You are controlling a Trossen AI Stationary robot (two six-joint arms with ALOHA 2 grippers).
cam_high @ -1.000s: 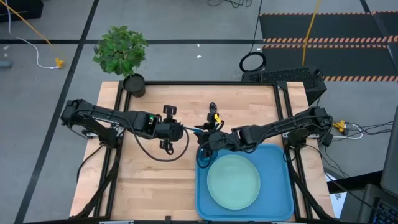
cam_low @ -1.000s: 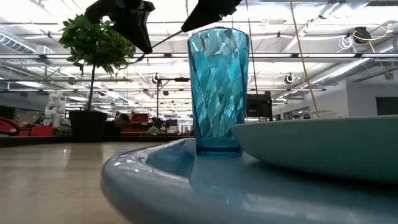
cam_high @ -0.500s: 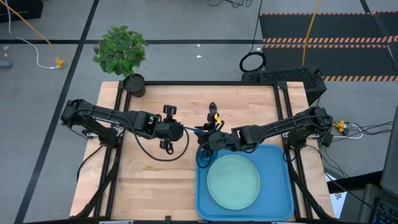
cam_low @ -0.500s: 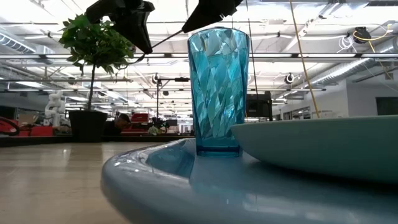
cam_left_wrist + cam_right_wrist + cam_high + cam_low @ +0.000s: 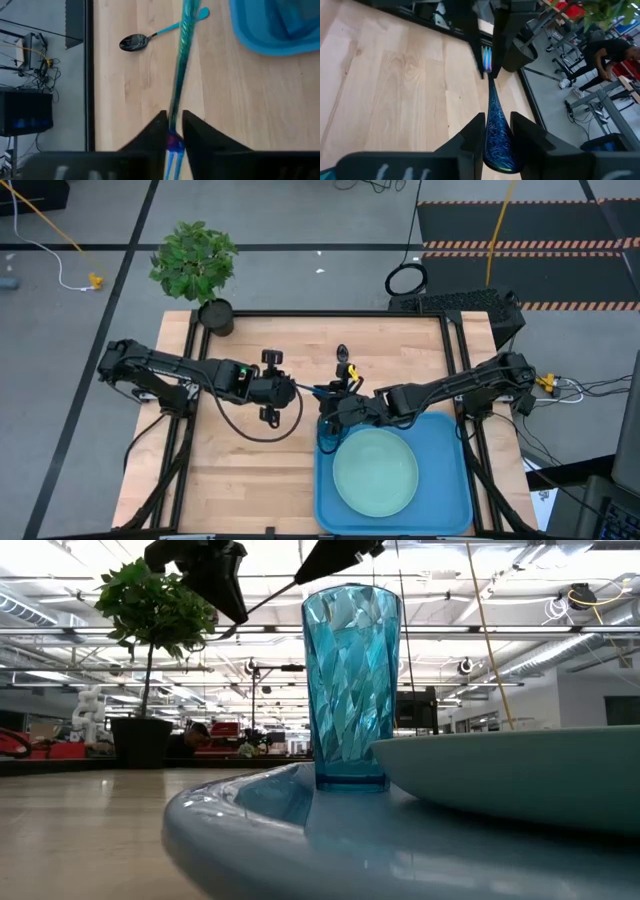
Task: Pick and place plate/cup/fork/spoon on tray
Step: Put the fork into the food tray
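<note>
We saw both hands clamped on fork (image 5: 181,65): left hand (image 5: 173,131) at head, right hand (image 5: 496,131) at handle. Uncoordinated release risked dropping it onto worktop (image 5: 250,470), short of tray (image 5: 450,480).

Potted plant (image 5: 196,262) in black pot at table's (image 5: 240,470) far left corner. Black coiled cable (image 5: 406,280) on floor beyond. A person (image 5: 607,52) bends over by workbenches.

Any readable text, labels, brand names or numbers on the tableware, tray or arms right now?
None can be read.
Pale marks on the left gripper housing: too blurred to read.
Pale marks on the right gripper housing: too blurred.
The cup, plate, tray, fork and spoon show no print.
</note>
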